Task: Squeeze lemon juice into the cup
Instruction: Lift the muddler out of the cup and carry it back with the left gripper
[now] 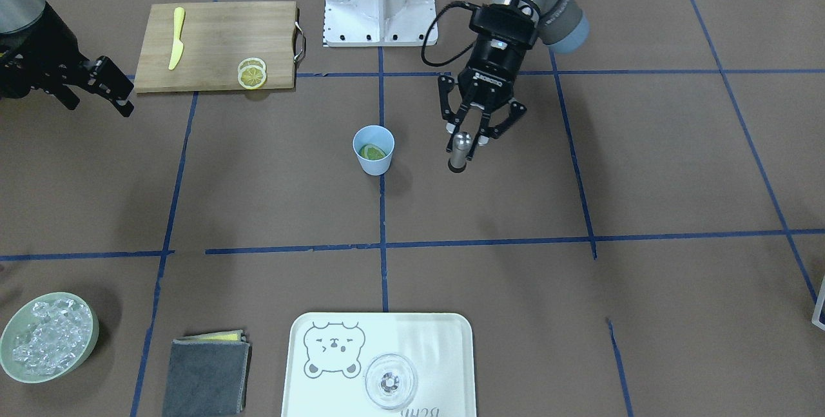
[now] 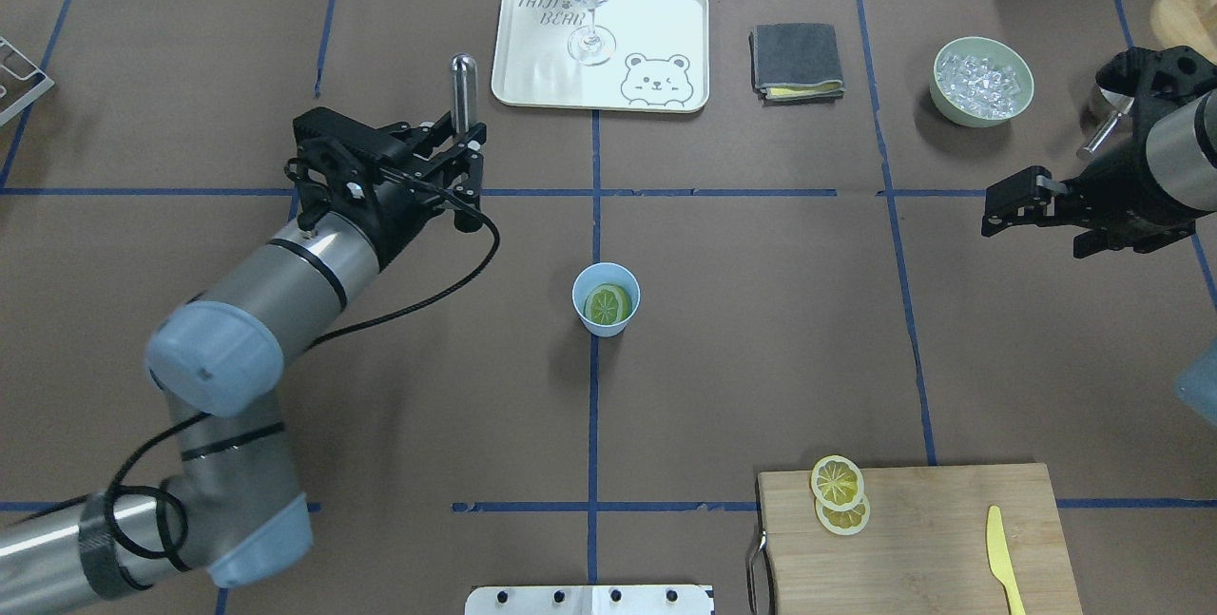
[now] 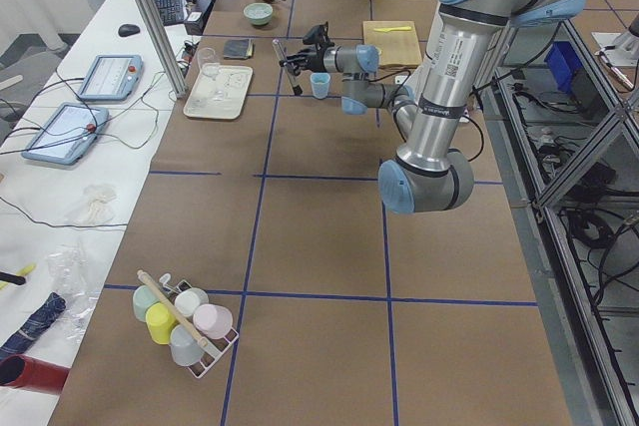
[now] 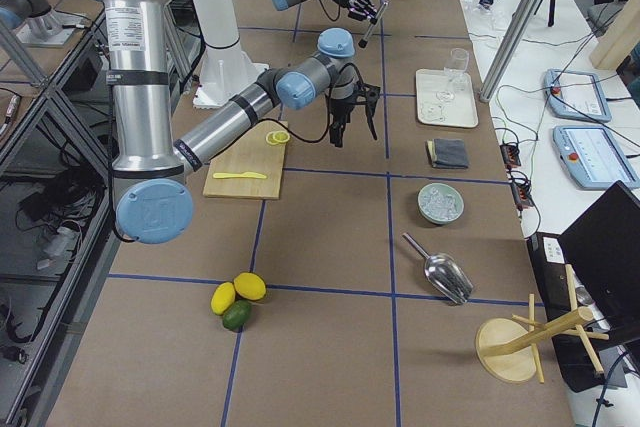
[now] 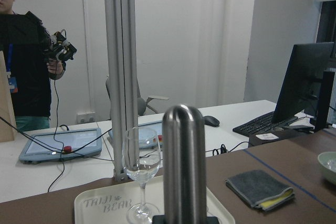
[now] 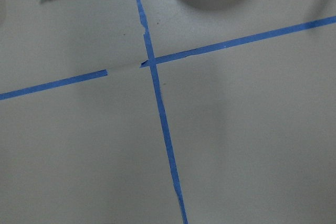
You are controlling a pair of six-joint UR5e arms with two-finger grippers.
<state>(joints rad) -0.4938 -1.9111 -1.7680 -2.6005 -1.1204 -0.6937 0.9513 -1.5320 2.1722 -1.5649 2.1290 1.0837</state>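
Left gripper [image 1: 465,140] is clamped on a metal rod [image 1: 458,158], near the cup [image 1: 376,165] but not touching it. The lemon [image 1: 372,152] slice sits inside the cup (looks greenish in there). Right gripper [image 1: 126,100] is well away from the cup, and its jaws stand wide open.

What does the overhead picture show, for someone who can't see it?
A light-blue cup with a lemon slice inside stands mid-table. The left gripper holds a metal rod; the right gripper hangs empty at the right. Two more slices lie on a cutting board.
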